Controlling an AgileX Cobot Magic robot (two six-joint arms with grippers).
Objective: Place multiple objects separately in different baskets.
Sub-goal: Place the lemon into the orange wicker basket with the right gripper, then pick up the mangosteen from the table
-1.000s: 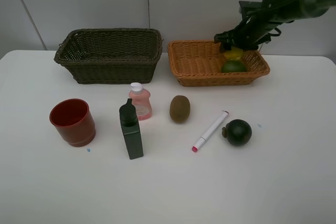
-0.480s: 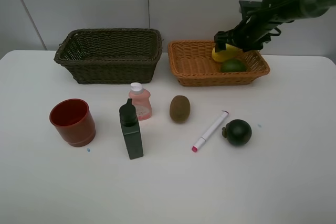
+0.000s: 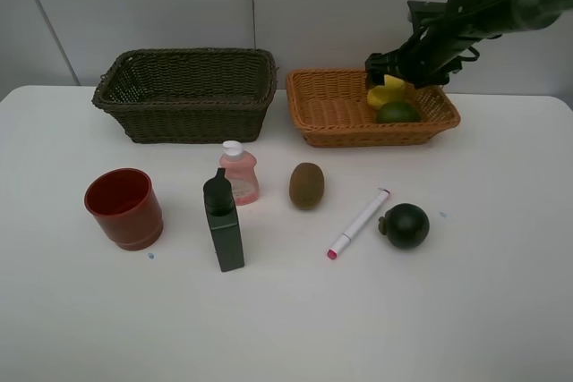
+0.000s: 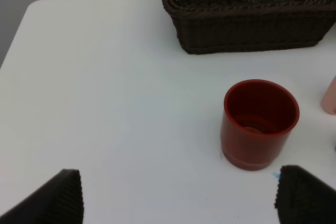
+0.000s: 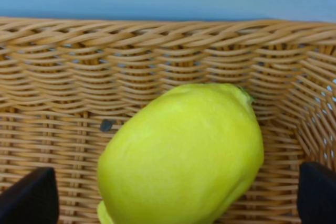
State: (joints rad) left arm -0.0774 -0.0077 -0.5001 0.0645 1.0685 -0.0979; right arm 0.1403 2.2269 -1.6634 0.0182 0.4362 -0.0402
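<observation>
My right gripper (image 3: 395, 67) hangs open over the back of the orange-tan basket (image 3: 340, 131). The yellow lemon (image 3: 385, 95) lies in the basket below it, free between the spread fingers (image 5: 26, 195), next to the green lime (image 3: 398, 113). In the right wrist view the lemon (image 5: 181, 156) rests against the basket wall (image 5: 79, 77). On the table stand the red cup (image 3: 124, 207), dark green bottle (image 3: 223, 221) and pink bottle (image 3: 239, 174). The kiwi (image 3: 306, 185), marker (image 3: 359, 223) and blackish fruit (image 3: 406, 225) lie there too. My left gripper (image 4: 184, 198) is open near the cup (image 4: 260, 121).
The dark olive-brown basket (image 3: 188, 118) stands at the back left and looks empty; it also shows in the left wrist view (image 4: 252, 30). The left arm is outside the exterior view. The table's back edge runs just behind both baskets.
The lemon has shifted a little to the left in the orange-tan basket and settled beside the lime. The right gripper has hardly moved.
</observation>
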